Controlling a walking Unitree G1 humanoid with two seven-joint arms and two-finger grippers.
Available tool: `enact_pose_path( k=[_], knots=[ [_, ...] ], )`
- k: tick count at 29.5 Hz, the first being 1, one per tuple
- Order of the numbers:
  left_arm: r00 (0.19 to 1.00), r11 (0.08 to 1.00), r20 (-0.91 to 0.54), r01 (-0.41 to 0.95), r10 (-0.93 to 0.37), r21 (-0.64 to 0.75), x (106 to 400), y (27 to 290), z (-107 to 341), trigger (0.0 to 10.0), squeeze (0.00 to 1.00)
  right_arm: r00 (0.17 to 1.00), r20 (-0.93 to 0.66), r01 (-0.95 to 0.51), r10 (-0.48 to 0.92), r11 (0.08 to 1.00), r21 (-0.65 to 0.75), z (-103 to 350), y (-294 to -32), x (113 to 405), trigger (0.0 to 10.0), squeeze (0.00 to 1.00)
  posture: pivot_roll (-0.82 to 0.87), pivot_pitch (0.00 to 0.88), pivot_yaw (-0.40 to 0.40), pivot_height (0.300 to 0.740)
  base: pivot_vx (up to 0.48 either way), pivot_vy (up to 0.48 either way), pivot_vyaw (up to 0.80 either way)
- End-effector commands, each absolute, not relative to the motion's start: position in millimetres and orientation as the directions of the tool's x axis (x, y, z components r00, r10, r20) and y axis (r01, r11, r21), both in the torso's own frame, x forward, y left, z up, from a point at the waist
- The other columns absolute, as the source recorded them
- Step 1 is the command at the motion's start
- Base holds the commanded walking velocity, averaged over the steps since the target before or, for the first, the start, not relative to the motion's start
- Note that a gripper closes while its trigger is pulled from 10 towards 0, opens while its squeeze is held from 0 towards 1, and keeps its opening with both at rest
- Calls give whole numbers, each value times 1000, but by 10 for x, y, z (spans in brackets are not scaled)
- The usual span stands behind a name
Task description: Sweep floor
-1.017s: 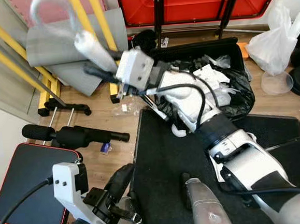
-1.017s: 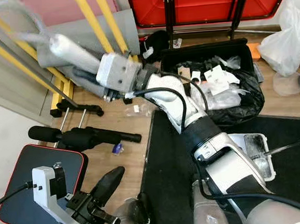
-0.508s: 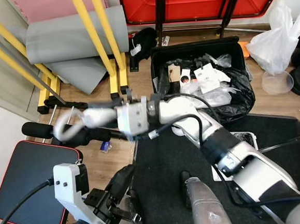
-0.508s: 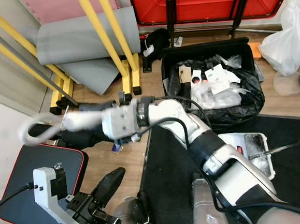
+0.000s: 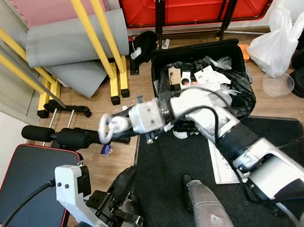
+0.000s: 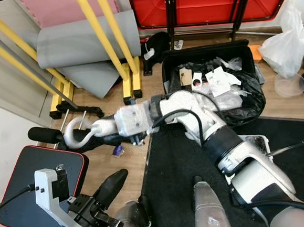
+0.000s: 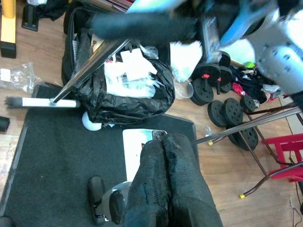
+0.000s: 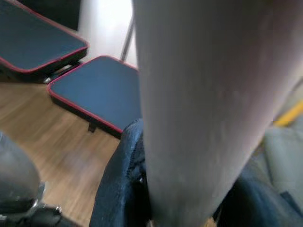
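- Broom handle (image 6: 98, 129): pale grey-white with a looped end.
- Floor mat (image 5: 166, 165): black.
- Floor (image 5: 96, 110): light brown wood.
- Bin bag (image 6: 243, 103): glossy black, holding white scraps.
- Bench pad (image 5: 25, 181): black, red-edged.
- Frame bars (image 5: 104, 38): yellow.

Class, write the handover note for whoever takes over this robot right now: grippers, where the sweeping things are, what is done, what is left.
Right gripper: shut on the grey handle, whose hooked end points to the robot's left above the wooden floor.
Left gripper: shut, holding nothing, well above the floor by the black mat.
Bin with black liner holds paper scraps.
White dustpan lies on the mat.
Left: a small scrap lies on the floor by the mat's edge.
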State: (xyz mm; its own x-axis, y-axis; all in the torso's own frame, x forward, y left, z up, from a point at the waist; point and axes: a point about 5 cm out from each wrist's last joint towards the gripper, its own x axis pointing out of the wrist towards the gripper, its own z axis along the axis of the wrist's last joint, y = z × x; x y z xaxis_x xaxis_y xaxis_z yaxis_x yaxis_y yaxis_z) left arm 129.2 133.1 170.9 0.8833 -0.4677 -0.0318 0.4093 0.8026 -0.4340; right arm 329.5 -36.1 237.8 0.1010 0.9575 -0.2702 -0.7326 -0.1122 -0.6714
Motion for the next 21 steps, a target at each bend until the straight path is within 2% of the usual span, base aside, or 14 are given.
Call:
enact_pose_path(
  k=[1, 2, 3, 5, 6, 7, 8, 12, 17, 18, 20, 21],
  knots=[
    [887, 809, -57, 389, -458, -441, 1279, 1348, 1671, 10000, 0, 120, -257, -724, 959, -93, -683, 2566, -327, 3317, 10000, 0, -33, 362, 16, 740, 0, 0, 0],
    [887, 809, -57, 389, -458, -441, 1279, 1348, 1671, 10000, 0, 120, -257, -724, 959, -93, -683, 2566, -327, 3317, 10000, 0, -33, 362, 16, 740, 0, 0, 0],
    [887, 808, -56, 390, -458, -442, 1281, 1348, 1670, 10000, 0, 169, -258, -740, 951, -50, -670, 2673, -378, 3397, 10000, 0, -33, 362, 15, 740, 0, 0, 0],
    [887, 808, -56, 390, -458, -442, 1281, 1348, 1670, 10000, 0, 169, -258, -740, 951, -50, -670, 2673, -378, 3397, 10000, 0, -33, 362, 15, 740, 0, 0, 0],
    [887, 807, -55, 390, -459, -443, 1283, 1346, 1669, 10000, 0, 242, -258, -762, 935, 19, -647, 2792, -444, 3497, 10000, 0, -37, 361, 15, 740, 0, 0, 0],
    [887, 807, -55, 390, -459, -443, 1283, 1346, 1669, 10000, 0, 242, -258, -762, 935, 19, -647, 2792, -444, 3497, 10000, 0, -37, 361, 15, 740, 0, 0, 0],
    [886, 806, -54, 391, -460, -445, 1284, 1345, 1669, 10000, 0, 298, -261, -761, 918, 64, -645, 2878, -500, 3563, 10000, 0, -37, 361, 16, 740, 0, 0, 0],
    [886, 804, -53, 392, -461, -447, 1286, 1342, 1668, 10000, 0, 363, -286, -755, 887, 100, -648, 2955, -584, 3624, 10000, 0, -40, 361, 16, 740, 0, 0, 0],
    [886, 803, -51, 393, -462, -448, 1294, 1337, 1667, 10000, 0, 370, -356, -795, 858, 94, -599, 2905, -660, 3627, 10000, 0, -48, 360, 13, 740, 0, 0, 0],
    [885, 802, -49, 393, -462, -449, 1297, 1335, 1666, 10000, 0, 347, -390, -838, 853, 95, -537, 2858, -682, 3606, 10000, 0, -49, 359, 13, 740, 0, 0, 0],
    [885, 802, -49, 393, -462, -449, 1297, 1335, 1666, 10000, 0, 347, -390, -838, 853, 95, -537, 2858, -682, 3606, 10000, 0, -49, 359, 13, 740, 0, 0, 0],
    [885, 801, -48, 394, -462, -450, 1300, 1333, 1667, 10000, 0, 301, -426, -882, 853, 80, -464, 2798, -700, 3563, 10000, 0, -50, 359, 13, 740, 0, 0, 0]
  ],
)
